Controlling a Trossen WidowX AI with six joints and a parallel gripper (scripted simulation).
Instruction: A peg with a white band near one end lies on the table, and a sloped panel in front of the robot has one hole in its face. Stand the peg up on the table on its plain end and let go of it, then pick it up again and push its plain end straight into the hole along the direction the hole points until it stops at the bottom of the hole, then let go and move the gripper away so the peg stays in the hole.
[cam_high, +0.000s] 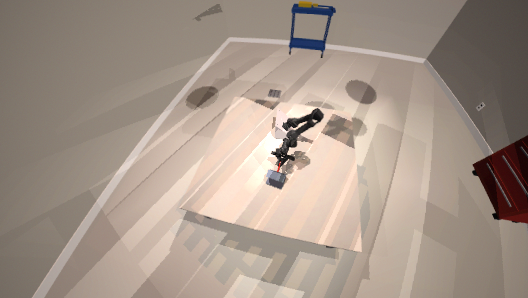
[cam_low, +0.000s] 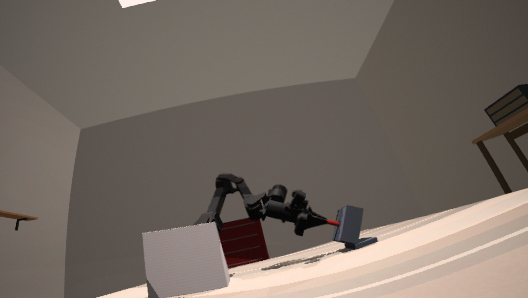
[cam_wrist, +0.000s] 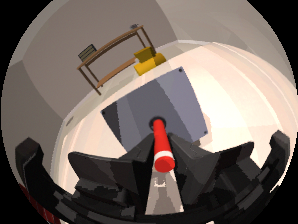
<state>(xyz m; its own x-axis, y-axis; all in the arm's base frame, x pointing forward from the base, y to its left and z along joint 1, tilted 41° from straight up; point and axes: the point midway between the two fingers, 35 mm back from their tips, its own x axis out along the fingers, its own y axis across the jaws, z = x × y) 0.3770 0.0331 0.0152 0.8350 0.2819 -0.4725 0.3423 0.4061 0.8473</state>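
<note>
Wrist view first: you are looking along the red peg (cam_high: 278, 168) (cam_low: 333, 222) (cam_wrist: 162, 145) as it is running away from the claw (cam_high: 282, 159) (cam_low: 326, 221) (cam_wrist: 160, 136) toward the hole (cam_wrist: 157, 123) in the sloped panel (cam_high: 276, 179) (cam_low: 351, 223) (cam_wrist: 177, 105). Your claw is standing nearly closed, its fingers pinching the peg between them. The white band is sitting at the end nearer the wrist camera, so the plain end is leading. That far end is appearing right at the dark mouth of the hole; whether it is already inside, and how deep, you cannot tell.

From the exterior view, the panel is lying straight ahead of the fingertips, with the peg bridging the short space between. The peg's long axis is slanting slightly downward toward the face, and the arm (cam_high: 304, 122) (cam_low: 267, 205) is reaching in behind it. From the top, the same line is running from the claw to the panel.

The coming move is probably turning on that line: you are wanting to push along the hole's own direction, keeping the peg square to the face. If the axis is leaning off, the peg could be jamming on the rim or twisting in the fingers. Letting go is best waiting until it is bottoming out.
</note>
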